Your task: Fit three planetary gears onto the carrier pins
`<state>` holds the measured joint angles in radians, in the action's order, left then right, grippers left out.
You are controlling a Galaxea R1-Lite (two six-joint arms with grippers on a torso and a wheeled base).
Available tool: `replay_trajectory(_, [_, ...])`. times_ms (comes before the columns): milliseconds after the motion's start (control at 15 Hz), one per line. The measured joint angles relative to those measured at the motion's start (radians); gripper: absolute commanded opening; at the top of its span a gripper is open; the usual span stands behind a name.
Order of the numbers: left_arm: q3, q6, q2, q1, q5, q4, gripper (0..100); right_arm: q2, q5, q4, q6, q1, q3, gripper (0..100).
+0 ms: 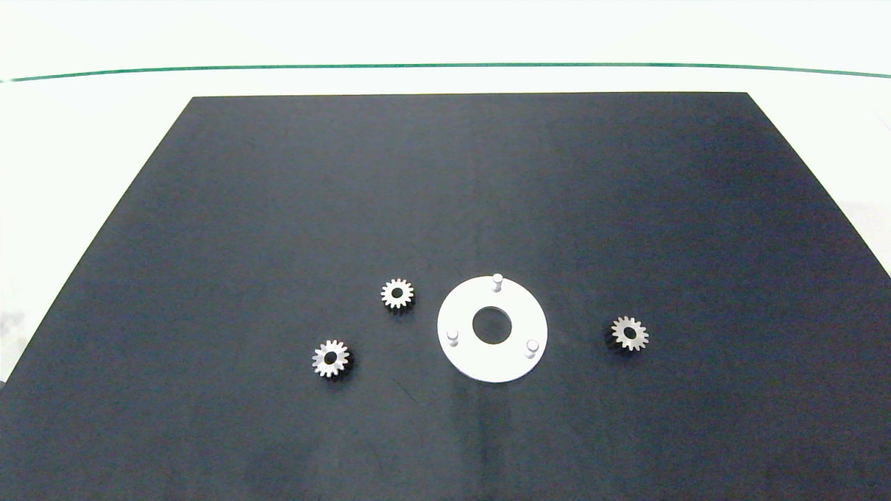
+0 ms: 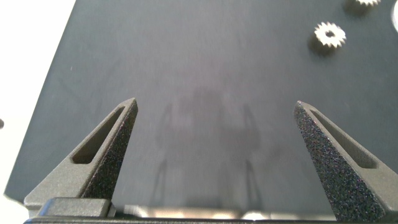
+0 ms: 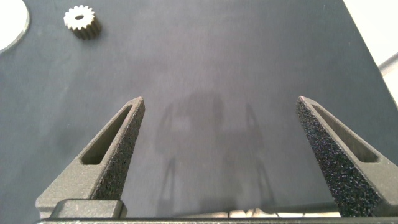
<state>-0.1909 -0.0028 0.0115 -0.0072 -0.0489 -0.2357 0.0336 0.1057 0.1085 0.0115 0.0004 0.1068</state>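
A black mat (image 1: 445,209) covers a white table (image 1: 83,139), brightly lit.

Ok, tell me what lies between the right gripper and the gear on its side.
Nothing: the right wrist view shows only bare black mat between the open right gripper and that gear. The white disc sits to the left of it.

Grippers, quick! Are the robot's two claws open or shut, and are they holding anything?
Left gripper: open, holding nothing, above the bare black mat.
Right gripper: open, holding nothing, also above the mat.
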Motion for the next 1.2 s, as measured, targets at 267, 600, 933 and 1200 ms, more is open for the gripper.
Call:
replay_trajectory(267, [-0.254,0.0,0.104,-0.039,-0.002,-0.282,100,0.156,0.009,0.188,-0.007,0.034,0.254,100])
replay_trajectory(600, [-0.402,0.016,0.235,-0.052,-0.008,-0.442,100,0.423,0.054,0.219,-0.028,0.043,0.426,100])
replay_trajectory(933, [-0.46,0.045,0.333,-0.049,-0.033,-0.466,100,0.63,0.024,0.222,-0.063,0.053,0.499,100])
replay_trajectory(1200, [-0.449,0.133,0.429,-0.052,-0.029,-0.46,100,0.689,-0.025,0.305,-0.064,0.091,0.533,100])
